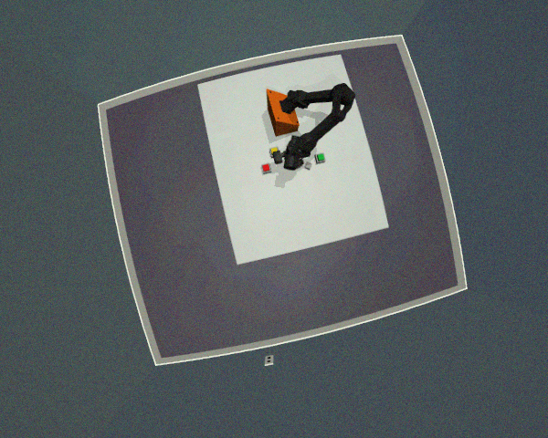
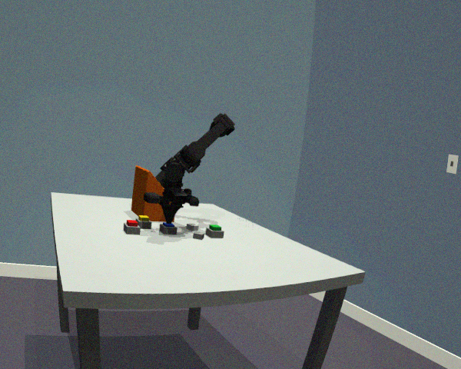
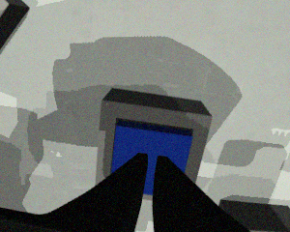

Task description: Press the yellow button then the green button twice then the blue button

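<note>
My gripper (image 2: 169, 221) (image 3: 151, 164) is shut and empty, pointing down with its fingertips at the blue button (image 2: 167, 224) (image 3: 135, 140). The tips overlap the blue cap in the wrist view and appear to touch it; how far the cap is pressed cannot be told. The arm hides the blue button in the top view. The yellow button (image 1: 274, 151) (image 2: 144, 218) and the red button (image 1: 266, 167) (image 2: 131, 223) stand to the left of the gripper. The green button (image 1: 321, 157) (image 2: 215, 227) stands to the right, with its cap raised.
A small grey block (image 1: 308, 165) (image 2: 198, 235) lies between the blue and green buttons. Another grey block (image 2: 191, 227) lies a little behind it. An orange wedge-shaped block (image 1: 286, 127) (image 2: 139, 194) stands at the arm's base. All are on the white table (image 1: 302, 212) (image 2: 190, 270).
</note>
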Robot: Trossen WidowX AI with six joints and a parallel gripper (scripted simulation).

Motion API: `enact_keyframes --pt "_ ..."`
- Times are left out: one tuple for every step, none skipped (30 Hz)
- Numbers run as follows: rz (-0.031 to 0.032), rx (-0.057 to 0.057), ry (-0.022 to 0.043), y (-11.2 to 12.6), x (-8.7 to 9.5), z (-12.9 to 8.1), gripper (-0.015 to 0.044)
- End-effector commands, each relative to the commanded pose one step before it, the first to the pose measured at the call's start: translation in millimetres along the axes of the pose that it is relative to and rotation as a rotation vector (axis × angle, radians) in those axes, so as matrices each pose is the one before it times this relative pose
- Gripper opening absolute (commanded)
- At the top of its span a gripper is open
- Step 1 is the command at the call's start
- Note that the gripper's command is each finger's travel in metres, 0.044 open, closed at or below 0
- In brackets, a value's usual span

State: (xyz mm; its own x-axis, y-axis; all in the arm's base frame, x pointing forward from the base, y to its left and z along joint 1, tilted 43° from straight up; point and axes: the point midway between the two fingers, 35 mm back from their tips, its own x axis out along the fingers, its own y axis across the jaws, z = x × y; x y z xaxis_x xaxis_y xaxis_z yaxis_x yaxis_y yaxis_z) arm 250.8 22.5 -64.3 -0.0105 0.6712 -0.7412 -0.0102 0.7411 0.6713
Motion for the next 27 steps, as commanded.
enact_keyframes --pt "0.00444 0.006 0.00057 0.73 0.67 -0.45 0.002" --pt "-0.00439 -0.0055 -0.00051 -0.78 -3.18 0.56 0.002" --pt "0.0003 0.0015 0.00008 -0.11 -7.62 0.22 0.002" --pt "0.00104 0.0022 0.0002 0.09 -11.59 -0.09 0.002" --pt "0.00109 0.0014 0.00017 0.25 -7.83 -0.34 0.002" --pt "0.00043 0.0004 0.00006 0.12 -2.62 -0.16 0.002" --pt "0.0 0.0 0.0 0.0 0.0 0.0 0.002" --pt "0.0 0.0 0.0 0.0 0.0 0.0 0.002" --pt "-0.00093 -0.0004 0.0001 1.21 -0.47 0.6 0.0046" --pt "-0.00275 -0.0012 0.00028 3.66 -1.41 1.76 0.0072" --pt "-0.00442 -0.0021 0.00036 6.22 -2.33 2.8 0.0099" --pt "-0.00583 -0.003 0.00031 8.95 -3.24 3.63 0.0125" --pt "-0.00686 -0.0041 0.00007 11.89 -4.14 4.16 0.0151" --pt "-0.00741 -0.0052 -0.00036 15.06 -5.03 4.26 0.0178" --pt "-0.00689 -0.0059 -0.0009 17.19 -5.52 3.6 0.0204" --pt "-0.00552 -0.0061 -0.00134 17.72 -5.53 2.4 0.023" --pt "-0.00402 -0.0061 -0.00163 17.54 -5.36 1.13 0.0256" --pt "-0.00236 -0.0053 -0.00156 14.98 -4.54 0.03 0.0283" --pt "-0.00029 -0.0028 -0.00127 12.09 -3.63 -0.54 0.0309" --pt "0.0054 0.0054 -0.00082 12.83 -3.71 -0.86 0.0335" --pt "0.00741 0.0067 -0.00047 15.88 -4.52 -2.06 0.0361" --pt "0.0094 0.0076 0.00027 18.06 -5.09 -3.7 0.0387" --pt "0.00942 0.0069 0.00106 16.36 -4.59 -4.65 0.04" --pt "0.00826 0.0057 0.00149 13.22 -3.71 -4.71 0.04" --pt "0.00675 0.0044 0.00157 10.14 -2.86 -4.23 0.04" --pt "0.00498 0.0032 0.00135 7.15 -2.03 -3.32 0.04" --pt "0.00305 0.0019 0.00091 4.25 -1.21 -2.11 0.04"
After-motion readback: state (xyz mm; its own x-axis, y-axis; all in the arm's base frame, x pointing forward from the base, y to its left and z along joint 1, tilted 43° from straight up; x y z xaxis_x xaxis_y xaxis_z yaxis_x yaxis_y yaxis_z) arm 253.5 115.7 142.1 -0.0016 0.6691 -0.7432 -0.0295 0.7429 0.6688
